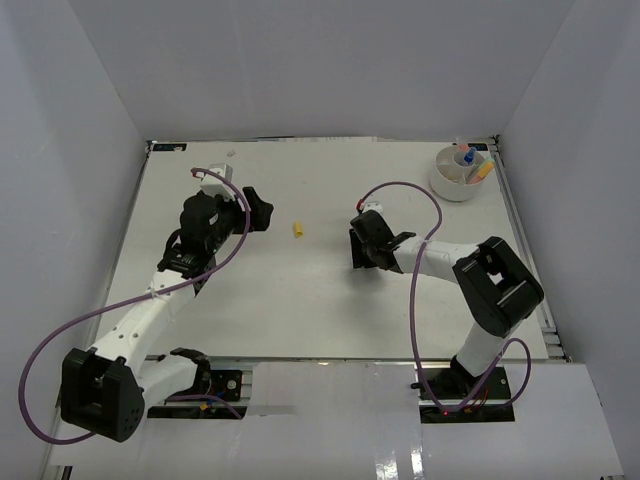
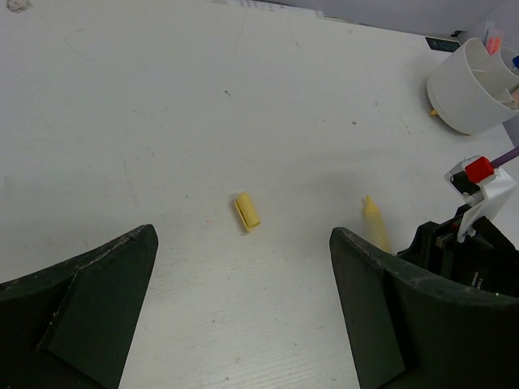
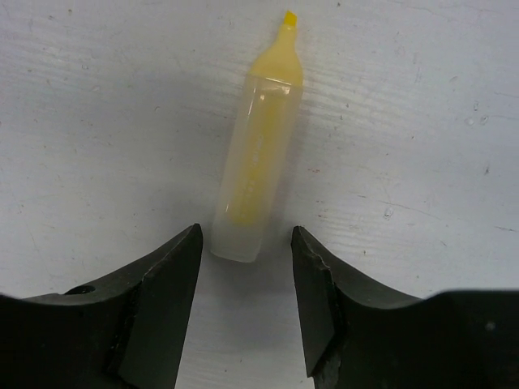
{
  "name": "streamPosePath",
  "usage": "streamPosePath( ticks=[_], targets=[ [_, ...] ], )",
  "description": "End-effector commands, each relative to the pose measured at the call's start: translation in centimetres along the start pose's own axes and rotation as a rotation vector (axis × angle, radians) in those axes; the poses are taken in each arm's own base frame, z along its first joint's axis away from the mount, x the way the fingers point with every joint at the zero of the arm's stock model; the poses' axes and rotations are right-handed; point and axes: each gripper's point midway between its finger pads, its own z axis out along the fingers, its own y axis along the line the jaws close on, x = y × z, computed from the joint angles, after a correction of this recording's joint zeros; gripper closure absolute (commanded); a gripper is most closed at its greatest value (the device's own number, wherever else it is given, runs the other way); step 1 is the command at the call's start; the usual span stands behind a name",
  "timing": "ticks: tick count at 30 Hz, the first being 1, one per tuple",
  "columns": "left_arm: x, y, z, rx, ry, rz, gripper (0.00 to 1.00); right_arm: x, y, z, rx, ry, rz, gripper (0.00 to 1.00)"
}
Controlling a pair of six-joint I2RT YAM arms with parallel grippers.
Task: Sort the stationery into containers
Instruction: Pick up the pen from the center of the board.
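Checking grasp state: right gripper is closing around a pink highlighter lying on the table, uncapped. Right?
Wrong colour. The right wrist view shows the right gripper straddling a yellow highlighter, not pink. It does lie on the table, uncapped.

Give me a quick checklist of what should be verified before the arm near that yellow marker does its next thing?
1. Yellow highlighter lies flat between the right end effector fingers: ok.
2. Fingers touching the highlighter: not ok; gaps show on both sides.
3. Highlighter centred: ok, roughly.
4. White tub stands upright at the far right corner, with room left: ok.
5. Left end effector open, holding nothing, away from the right arm: ok.
6. Small yellow cap remains on the table: not ok, unsorted.
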Motion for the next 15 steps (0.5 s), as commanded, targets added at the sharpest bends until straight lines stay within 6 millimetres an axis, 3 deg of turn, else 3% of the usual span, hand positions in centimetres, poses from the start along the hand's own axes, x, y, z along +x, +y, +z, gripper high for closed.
streamPosePath(
  ticks=[1,6,15],
  targets=[
    [-1.5,-0.9,-0.1,0.026,-0.024,-0.01,0.02,0.3,0.0,0.9,0.014,-0.007,0.033,0.46],
    [-1.4,-1.1,0.0,0.034,-0.022,-0.017,0.02,0.2,-0.1,1.0,0.029,-0.012,0.036,0.52],
    [-0.8,-2.6,0.1,0.118,0.004,-0.038,0.02,-0.9,-0.3,-0.4,0.019,-0.082,0.029,0.78]
  ],
)
